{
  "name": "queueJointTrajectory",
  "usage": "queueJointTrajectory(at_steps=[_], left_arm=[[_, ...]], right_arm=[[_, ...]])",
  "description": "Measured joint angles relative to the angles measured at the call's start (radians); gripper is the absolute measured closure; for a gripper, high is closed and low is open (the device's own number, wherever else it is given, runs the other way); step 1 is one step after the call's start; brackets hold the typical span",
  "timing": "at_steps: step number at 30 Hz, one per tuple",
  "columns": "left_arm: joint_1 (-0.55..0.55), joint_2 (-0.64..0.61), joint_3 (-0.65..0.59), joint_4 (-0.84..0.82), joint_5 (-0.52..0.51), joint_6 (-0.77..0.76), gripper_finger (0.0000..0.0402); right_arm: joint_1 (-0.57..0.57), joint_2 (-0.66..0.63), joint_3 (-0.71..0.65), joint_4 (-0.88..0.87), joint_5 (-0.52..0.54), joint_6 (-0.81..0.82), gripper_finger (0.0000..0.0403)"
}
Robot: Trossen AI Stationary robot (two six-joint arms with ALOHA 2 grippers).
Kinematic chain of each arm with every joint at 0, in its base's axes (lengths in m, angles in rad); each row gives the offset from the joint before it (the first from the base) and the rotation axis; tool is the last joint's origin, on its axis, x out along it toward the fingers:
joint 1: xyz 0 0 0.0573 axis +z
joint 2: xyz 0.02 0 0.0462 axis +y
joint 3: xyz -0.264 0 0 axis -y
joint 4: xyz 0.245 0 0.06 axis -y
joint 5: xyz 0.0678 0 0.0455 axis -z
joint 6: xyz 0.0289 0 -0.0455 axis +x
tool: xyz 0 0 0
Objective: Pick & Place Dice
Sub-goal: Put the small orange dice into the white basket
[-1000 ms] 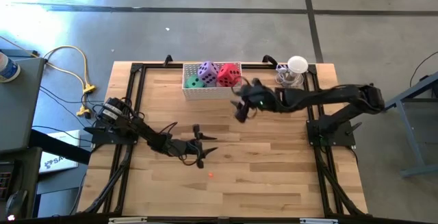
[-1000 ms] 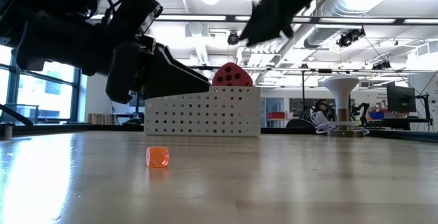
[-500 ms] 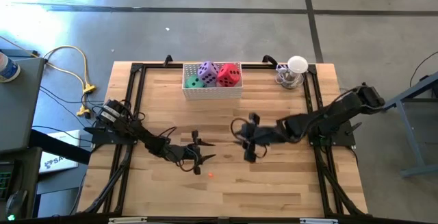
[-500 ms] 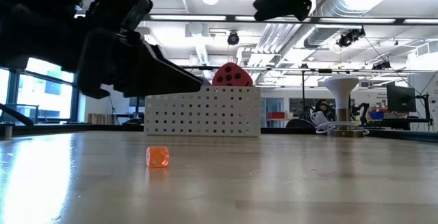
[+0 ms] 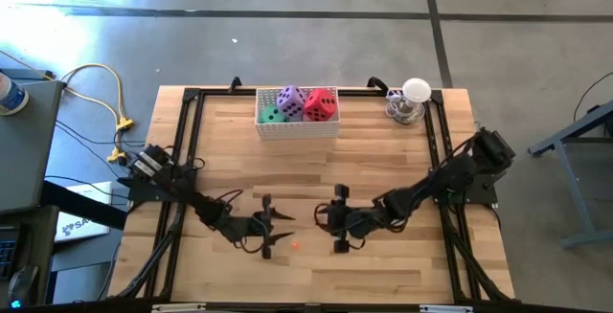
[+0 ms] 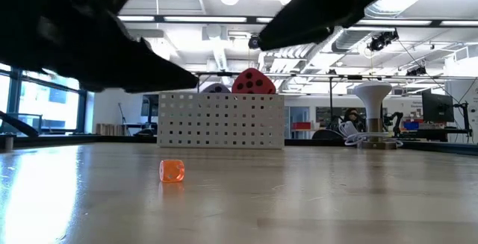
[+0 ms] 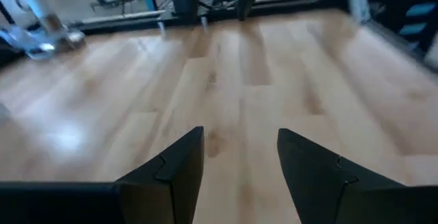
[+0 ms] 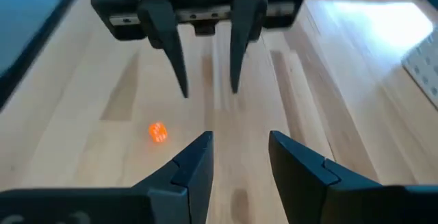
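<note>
A white perforated basket [image 5: 296, 126] stands at the table's far edge and holds the purple die [image 5: 289, 100], the green die [image 5: 273, 115] and the red die [image 5: 322, 104]. In the low view the red die [image 6: 254, 82] sticks up over the basket [image 6: 222, 121]. The pink die does not show. My left gripper [image 5: 278, 228] and my right gripper [image 5: 330, 221] are both open. They face each other low over the table's middle, toward the near side. Each is empty, as the left wrist view [image 7: 239, 131] and the right wrist view [image 8: 239, 136] show.
A tiny orange speck of a cube [image 5: 294, 246] [image 6: 172, 171] [image 8: 157, 132] lies on the wood between and just near of the two grippers. A white mushroom-shaped object [image 5: 414, 98] stands at the far right corner. Black rails [image 5: 187, 141] frame the table's sides.
My right gripper has swung from beside the basket toward the near edge and the left, dropping low over the table's middle. My left gripper has moved a little toward the near edge. The dice in the basket have stayed put.
</note>
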Motion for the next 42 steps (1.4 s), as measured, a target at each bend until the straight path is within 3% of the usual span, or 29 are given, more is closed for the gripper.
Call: queueJointTrajectory(at_steps=[8,14,21,30,42], left_arm=[[-0.034,-0.004,0.001,-0.147,0.065,-0.212,0.0222],[-0.027,-0.004,0.001,-0.179,0.173,-0.214,0.0222],[-0.018,-0.004,0.001,-0.187,0.192,-0.236,0.0222],[0.033,0.055,0.018,-0.184,0.326,-0.300,0.0222],[0.051,0.096,0.025,-0.144,0.379,-0.259,0.0222]], right_arm=[[0.008,0.032,0.002,0.092,0.000,-0.087,0.0272],[0.005,0.031,0.002,0.131,-0.001,-0.087,0.0272],[0.006,0.031,0.002,0.135,-0.004,-0.087,0.0272],[0.006,0.031,0.002,0.131,-0.012,-0.087,0.0272],[0.006,0.031,0.002,0.127,-0.087,-0.079,0.0272]])
